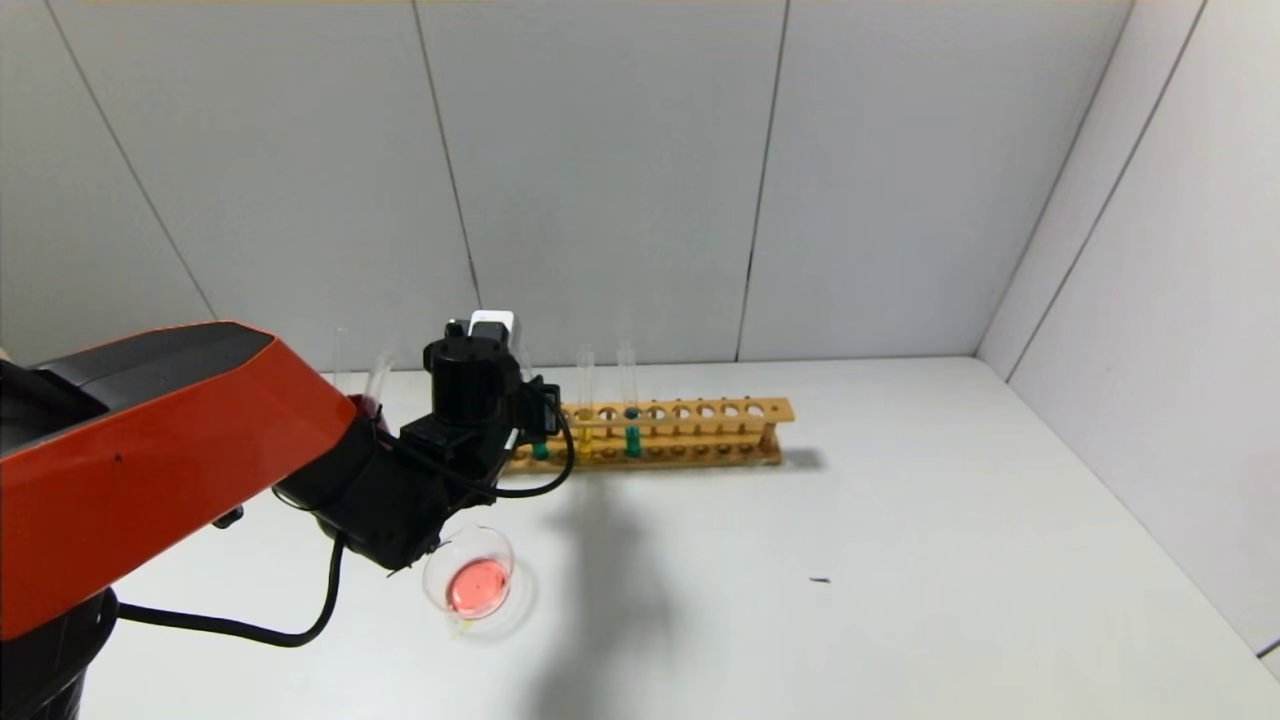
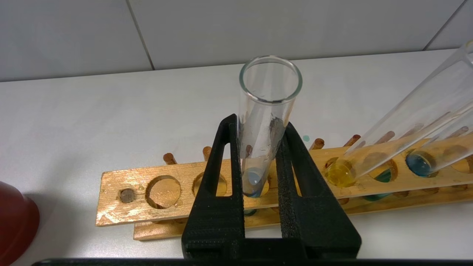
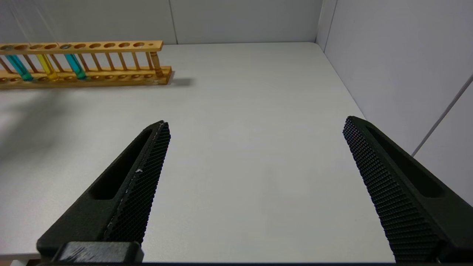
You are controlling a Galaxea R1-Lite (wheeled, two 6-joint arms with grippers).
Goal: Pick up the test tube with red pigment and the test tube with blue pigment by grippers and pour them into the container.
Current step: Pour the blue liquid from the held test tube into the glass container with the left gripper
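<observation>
Half of the job looks done: the glass dish (image 1: 468, 584) on the tabletop (image 1: 900, 560) already holds a shallow pool of pinkish-red liquid, so the red pour seems finished. No tube with red liquid stands in the wooden rack (image 2: 155, 192); two clear tubes show dimly behind the left arm in the head view, but I cannot tell whether either one is it.

The left hand (image 2: 263, 147) is now clenched around the blue tube (image 2: 268, 111), both black fingers (image 2: 221, 177) pressing the glass well below its rim. The tube stands upright, its base seated in a hole near the rack's left end, the blue liquid visible low inside. It has not been lifted out yet.

Just along the rack stand a yellow tube (image 2: 342, 173) and a second blue tube (image 2: 419, 164), both untouched. A dark red cup (image 2: 14, 218) sits beside the rack's left end.

The right hand (image 3: 255, 184) hangs over bare tabletop well apart from the rack, fingers spread wide and holding nothing.

Left to do, as I judge it: draw the gripped tube straight up out of its hole, carry it to the dish nearer the robot, and tip the blue liquid in.
</observation>
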